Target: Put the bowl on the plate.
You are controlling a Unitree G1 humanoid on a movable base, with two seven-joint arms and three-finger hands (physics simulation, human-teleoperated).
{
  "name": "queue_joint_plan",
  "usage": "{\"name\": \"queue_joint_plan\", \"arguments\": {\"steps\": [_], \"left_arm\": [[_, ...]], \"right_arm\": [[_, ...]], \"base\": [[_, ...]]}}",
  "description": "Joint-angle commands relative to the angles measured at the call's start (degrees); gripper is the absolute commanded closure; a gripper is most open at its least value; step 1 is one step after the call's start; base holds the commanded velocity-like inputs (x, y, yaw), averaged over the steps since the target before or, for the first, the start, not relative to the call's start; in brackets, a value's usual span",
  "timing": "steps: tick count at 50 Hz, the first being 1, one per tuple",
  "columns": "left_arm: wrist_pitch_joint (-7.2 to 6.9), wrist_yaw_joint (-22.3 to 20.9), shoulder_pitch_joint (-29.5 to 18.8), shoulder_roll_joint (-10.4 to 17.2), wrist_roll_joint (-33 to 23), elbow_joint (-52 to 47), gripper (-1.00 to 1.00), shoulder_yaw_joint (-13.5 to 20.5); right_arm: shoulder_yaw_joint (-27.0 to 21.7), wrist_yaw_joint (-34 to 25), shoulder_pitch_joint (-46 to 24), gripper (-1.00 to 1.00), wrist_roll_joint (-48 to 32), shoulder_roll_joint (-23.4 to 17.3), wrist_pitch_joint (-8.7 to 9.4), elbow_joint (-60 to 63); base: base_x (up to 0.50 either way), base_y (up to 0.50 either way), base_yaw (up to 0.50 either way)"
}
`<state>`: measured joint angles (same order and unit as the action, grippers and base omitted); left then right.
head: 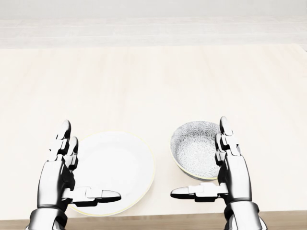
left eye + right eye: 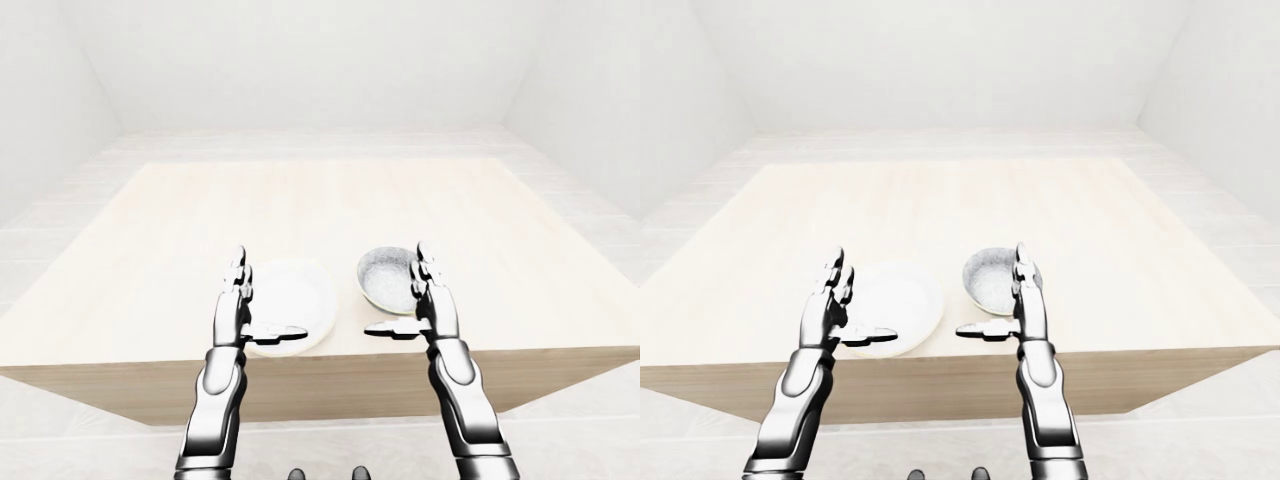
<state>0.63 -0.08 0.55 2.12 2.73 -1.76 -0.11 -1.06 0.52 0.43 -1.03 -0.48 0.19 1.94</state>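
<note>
A white plate [image 1: 115, 167] lies on the wooden table [image 1: 144, 81] near its bottom edge in the head view. To its right stands a grey patterned bowl [image 1: 194, 148], upright and apart from the plate. My left hand [image 1: 76, 165] hovers over the plate's left rim, open, thumb stretched across the plate. My right hand [image 1: 213, 160] is open beside the bowl's right rim, its thumb pointing left below the bowl. Neither hand holds anything.
The table's near edge [image 2: 320, 365] runs just below both hands in the left-eye view. Pale floor [image 2: 320, 140] and white walls surround the table.
</note>
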Motion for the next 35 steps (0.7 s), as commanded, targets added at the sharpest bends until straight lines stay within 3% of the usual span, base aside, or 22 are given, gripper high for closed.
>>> {"name": "queue_joint_plan", "arguments": {"steps": [1,3,4,5,6,14,23,35], "left_arm": [[-3.58,-0.94,1.08,2.18,2.51,-4.85,-1.00,1.40],[-5.44,-2.01,1.34,1.81,2.87,-7.13,-1.00,2.47],[-5.63,-3.10,1.57,1.80,3.58,-8.51,-1.00,2.92],[-5.63,-3.17,1.56,1.72,3.51,-8.55,-1.00,2.99],[-5.63,-4.32,1.78,2.30,5.03,-10.82,-1.00,4.52],[-5.63,-3.62,0.04,2.06,5.92,-17.78,-1.00,8.59],[-5.63,-3.68,0.03,1.81,5.17,-22.21,-1.00,10.36],[-5.63,-3.82,-2.04,2.27,4.59,-19.64,-1.00,11.21]], "right_arm": [[-0.51,-1.65,-0.35,-1.00,1.61,-1.36,3.30,3.11],[-0.63,-1.68,-0.32,-1.00,1.28,-1.28,4.41,4.51],[-0.66,-1.71,-0.07,-1.00,1.16,-1.26,4.81,6.02],[-0.67,-1.73,-0.06,-1.00,1.14,-1.24,4.81,6.07],[0.20,-1.15,1.51,-1.00,-0.49,-1.46,4.81,13.64],[-1.04,-2.73,1.47,-1.00,-0.85,-1.60,4.81,20.38],[-1.75,-4.02,0.92,-1.00,-1.48,-1.75,4.81,23.49],[-4.63,-4.34,-0.46,-1.00,-0.56,-1.60,4.81,24.38]], "base": [[0.00,0.00,0.00],[0.00,0.00,0.00],[0.00,0.00,0.00],[0.00,0.00,0.00],[0.00,0.00,0.00],[0.00,0.00,0.00],[0.00,0.00,0.00],[0.00,0.00,0.00]]}}
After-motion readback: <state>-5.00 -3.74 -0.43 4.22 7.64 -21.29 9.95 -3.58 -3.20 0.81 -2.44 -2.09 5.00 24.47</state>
